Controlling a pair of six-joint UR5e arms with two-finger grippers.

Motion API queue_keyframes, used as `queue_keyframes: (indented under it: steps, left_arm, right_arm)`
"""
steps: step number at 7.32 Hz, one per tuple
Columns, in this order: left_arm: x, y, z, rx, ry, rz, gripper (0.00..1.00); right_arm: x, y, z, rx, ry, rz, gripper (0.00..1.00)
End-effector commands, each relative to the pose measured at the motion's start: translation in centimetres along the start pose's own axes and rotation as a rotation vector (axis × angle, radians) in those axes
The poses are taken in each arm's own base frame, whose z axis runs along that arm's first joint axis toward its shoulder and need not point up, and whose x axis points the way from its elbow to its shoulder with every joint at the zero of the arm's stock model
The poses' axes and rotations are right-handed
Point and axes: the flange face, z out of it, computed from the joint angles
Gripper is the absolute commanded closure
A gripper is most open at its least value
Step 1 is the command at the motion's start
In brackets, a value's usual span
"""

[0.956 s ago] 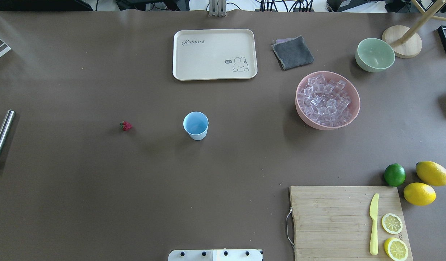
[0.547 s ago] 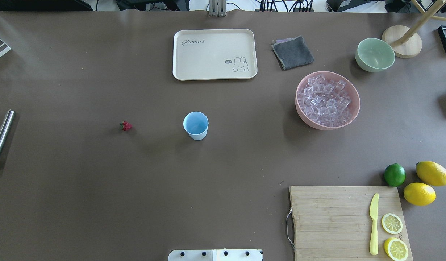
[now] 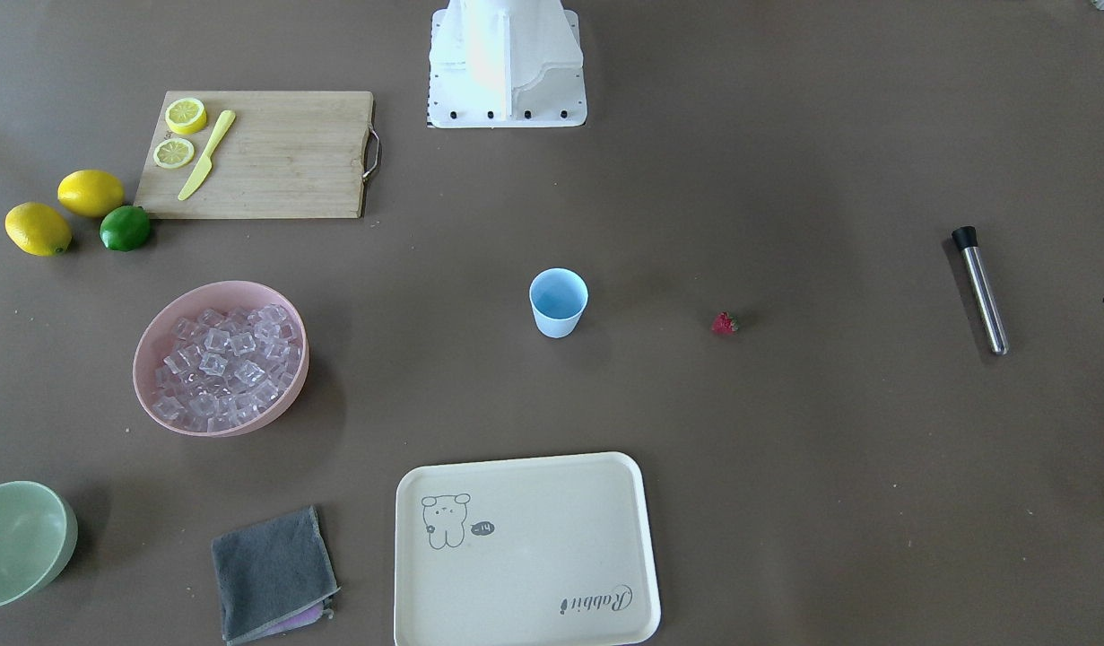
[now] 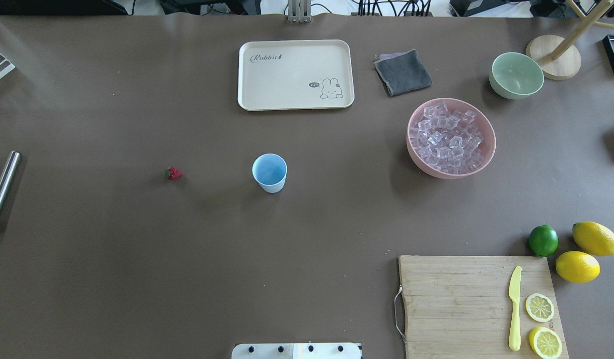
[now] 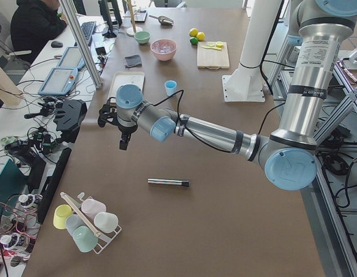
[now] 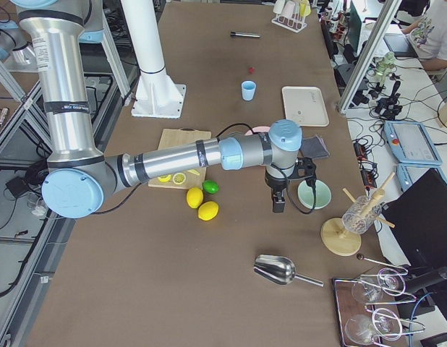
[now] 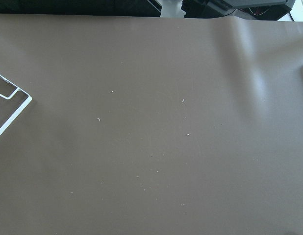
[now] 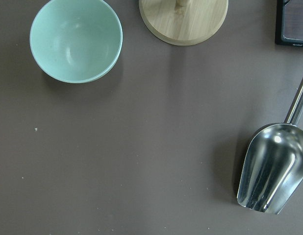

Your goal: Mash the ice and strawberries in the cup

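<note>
One strawberry [image 4: 173,173] is seen lying on the bare desk [image 4: 112,274], well apart from the cup [image 4: 270,172], on the left arm's side. The cup stands upright near the middle of the desk, and nothing can be made out inside it. Many cubes of ice [image 4: 449,139] are heaped in a pink bowl [image 4: 449,175] on the right arm's side, also well apart from the cup.

The strawberry is judged to be light and soft, and easily squashed. It would best be taken across its widest part, from straight above, with a gentle closing.

The ice is judged to be hard, smooth and slippery, and the cubes lie loosely on one another, so a single cube may slide out of a pinch. Flat opposite faces of a top cube would give the surest hold, or the metal scoop [image 8: 271,171] could be used.

The cup is judged to be light and thin-walled, apt to tip or slide when pressed into. It would best be steadied by its wall near the rim.

A metal rod [image 4: 2,192] with a black end, lying far out on the left arm's side, is taken to be the muddler. It looks stiff, smooth and round, so it may roll and should be gripped across its middle.

The left tool [image 5: 124,141] hangs over bare desk, and the right tool [image 6: 278,201] hangs near a pale green bowl [image 8: 75,39]. Both are shown only in the side views, and they are wide open.
</note>
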Motion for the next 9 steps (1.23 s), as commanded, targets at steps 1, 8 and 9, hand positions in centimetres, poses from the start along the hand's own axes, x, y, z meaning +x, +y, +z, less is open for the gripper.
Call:
queue_keyframes:
  steps: [1,8,9]
  left_arm:
    - [0.8,-0.6,-0.7,0.046,-0.055,0.022,0.02]
    - [3.5,-0.6,-0.1,0.034,-0.035,0.047,0.02]
    - [4.2,-0.3,1.0,0.017,-0.033,0.058,0.02]
  right_arm:
    - [-0.6,0.3,-0.8,0.014,-0.005,-0.002,0.01]
    - [-6.9,0.4,-2.4,0.045,-0.068,0.05,0.01]
    - [-13.0,-0.2,-2.4,0.098,-0.101,0.116,0.01]
